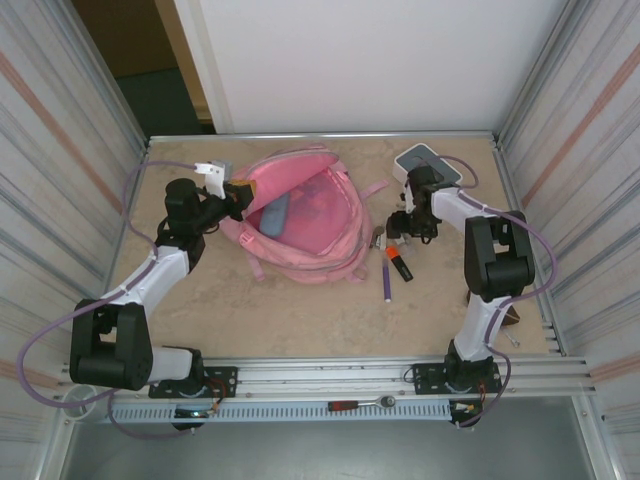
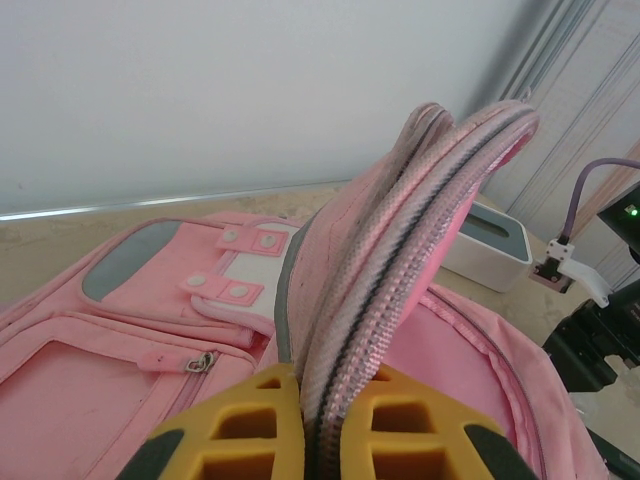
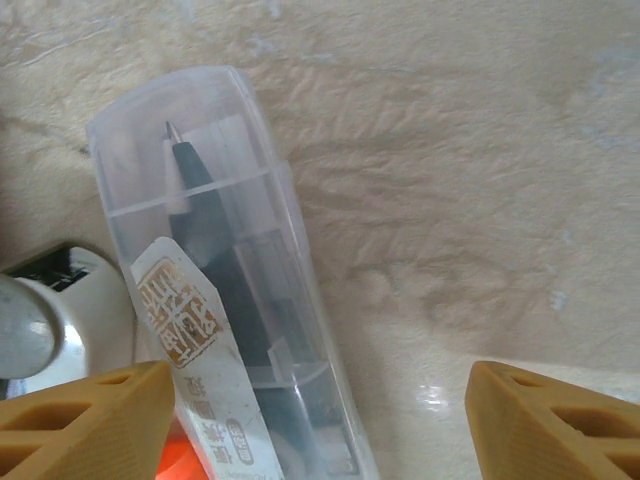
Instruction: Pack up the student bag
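Nearest, item one: a red-handled tool [image 1: 358, 405] is lying on the metal rail [image 1: 300, 375] between the two arm bases.

Item two: a purple pen [image 1: 387, 284] is lying on the table [image 1: 300, 320], right of centre, with an orange marker [image 1: 399, 264] just beside it.

Item three: the right gripper [image 1: 400, 228] is hanging low over the table just beyond the marker. In its wrist view the right gripper [image 3: 320, 420] is standing spread wide and holding nothing. A clear case [image 3: 230, 300] with a dark pen inside is lying flat beneath it, close to the left-hand finger [image 3: 90, 425].

Item four: the student bag [image 1: 300, 225] is lying mid-table between the arms, its main compartment gaping open. A blue item [image 1: 276, 214] is showing inside.

Item five: the left gripper [image 1: 240, 195] is sitting at the bag's left edge. In its wrist view the left gripper [image 2: 318, 400] is pressing its yellow fingers [image 2: 240, 420] together on the bag's zipped rim [image 2: 400, 250], which is rising upright between them.

Item six: a white-and-grey box [image 1: 428, 160] is sitting in the far right corner.
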